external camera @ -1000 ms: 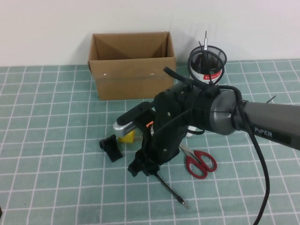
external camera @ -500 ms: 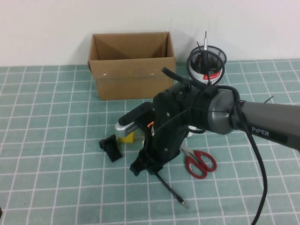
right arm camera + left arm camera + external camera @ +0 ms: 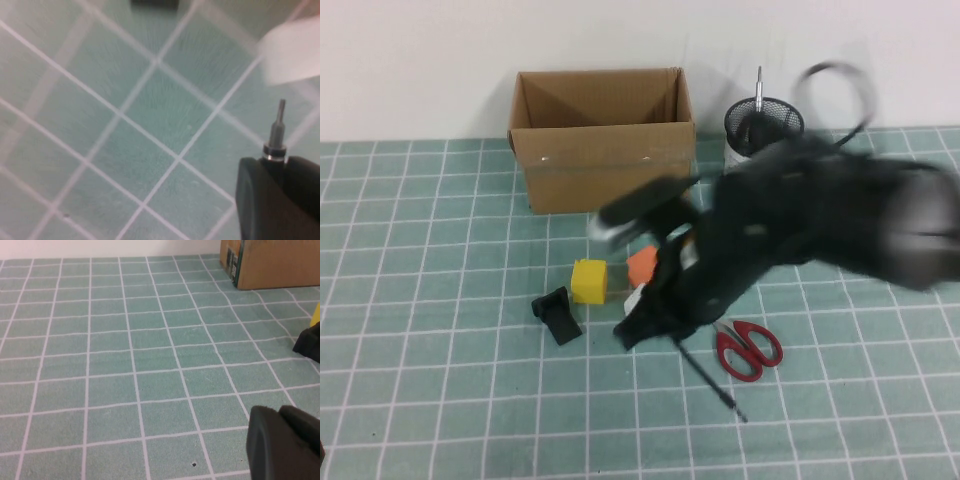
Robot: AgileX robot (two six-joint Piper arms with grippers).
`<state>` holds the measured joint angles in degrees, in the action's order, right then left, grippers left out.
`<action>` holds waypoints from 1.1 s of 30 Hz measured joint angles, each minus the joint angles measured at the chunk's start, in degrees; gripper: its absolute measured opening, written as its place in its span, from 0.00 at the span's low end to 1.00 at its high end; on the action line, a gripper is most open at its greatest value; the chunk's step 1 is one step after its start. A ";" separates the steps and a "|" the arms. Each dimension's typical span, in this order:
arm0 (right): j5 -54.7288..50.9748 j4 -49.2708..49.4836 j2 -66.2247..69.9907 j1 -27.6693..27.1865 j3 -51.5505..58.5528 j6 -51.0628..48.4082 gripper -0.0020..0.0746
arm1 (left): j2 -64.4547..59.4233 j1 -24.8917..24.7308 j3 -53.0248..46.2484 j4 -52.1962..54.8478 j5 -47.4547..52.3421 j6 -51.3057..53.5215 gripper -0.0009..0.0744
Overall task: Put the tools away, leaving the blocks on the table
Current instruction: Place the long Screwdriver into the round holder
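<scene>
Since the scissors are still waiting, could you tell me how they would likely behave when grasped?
The red-handled scissors lie flat and closed on the table, so they should not roll. Their steel blades probably make them stiff and fairly heavy. The looped handles might pivot open if only one is gripped.

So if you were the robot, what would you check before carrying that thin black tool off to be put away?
1. Right gripper shut on the pen tool: ok; in the right wrist view its metal tip juts out between the fingers.
2. Tool off the table: cannot tell.
3. Mesh cup upright and open: ok.
4. Yellow block and orange block undisturbed: ok; white block: cannot tell.
5. Scissors clear of the arm: ok.
6. Left gripper shut, low over the tiles, out of the way: ok.
</scene>
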<state>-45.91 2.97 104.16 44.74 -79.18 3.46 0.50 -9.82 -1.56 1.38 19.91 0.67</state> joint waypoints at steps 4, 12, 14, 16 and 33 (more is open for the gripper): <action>11.15 -1.25 -13.26 -2.90 9.32 1.18 0.08 | 0.00 0.00 0.00 0.00 0.00 0.00 0.01; 50.08 -2.97 -24.12 -15.75 24.47 1.63 0.08 | 0.00 0.00 0.00 0.00 0.00 0.00 0.01; 59.35 -2.97 -23.15 -18.13 26.10 1.63 0.08 | 0.00 0.00 0.00 0.00 0.00 0.00 0.01; 66.98 -2.97 -20.95 -20.12 26.52 1.88 0.08 | 0.00 0.00 0.00 0.00 0.00 0.00 0.01; 89.60 -1.96 3.85 -25.83 12.47 4.37 0.08 | 0.00 0.00 0.00 0.00 0.00 0.00 0.01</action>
<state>43.69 1.01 108.01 18.91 -66.71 7.83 0.50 -9.82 -1.56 1.38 19.91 0.67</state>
